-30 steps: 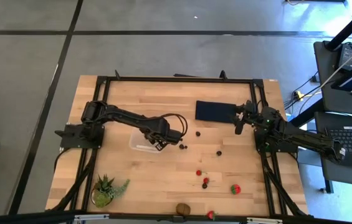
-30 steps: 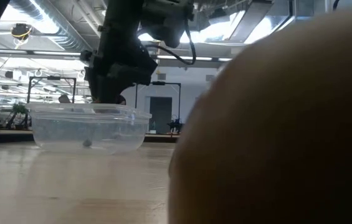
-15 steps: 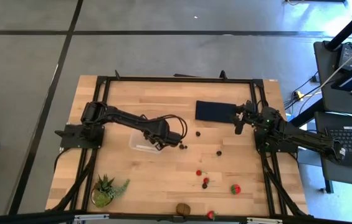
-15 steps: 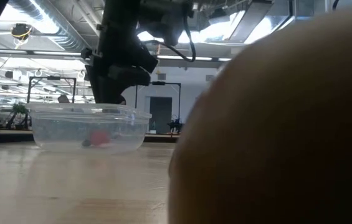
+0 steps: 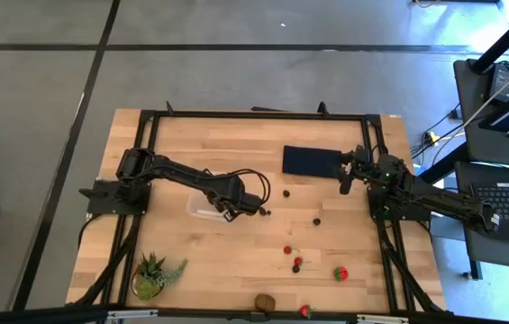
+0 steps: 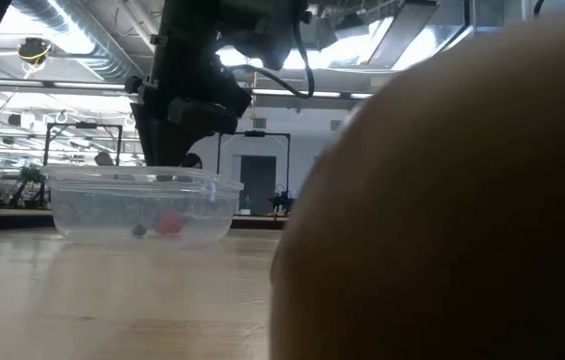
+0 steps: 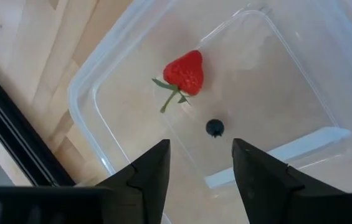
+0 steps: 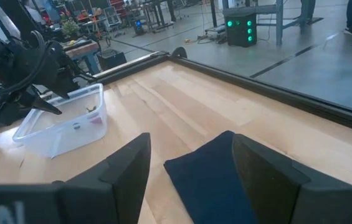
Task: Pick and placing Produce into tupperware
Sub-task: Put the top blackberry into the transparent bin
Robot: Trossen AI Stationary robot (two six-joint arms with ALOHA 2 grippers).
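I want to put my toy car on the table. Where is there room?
Bare wood lies along the far edge, left of the dark blue rectangle, and between the plant and the strawberries. It is crowded around the tupperware, where the left gripper hovers.

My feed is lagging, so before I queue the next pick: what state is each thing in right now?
tupperware: lid off, upright, holding two fruits.
strawberry: lying inside the tupperware.
dark berry: inside the tupperware, apart from the strawberry.
left gripper: open, empty, above the tupperware.
right gripper: open, empty, over the dark blue mat.
kiwi: on the table's near edge, unpicked.
loose strawberry: on the table, unpicked.
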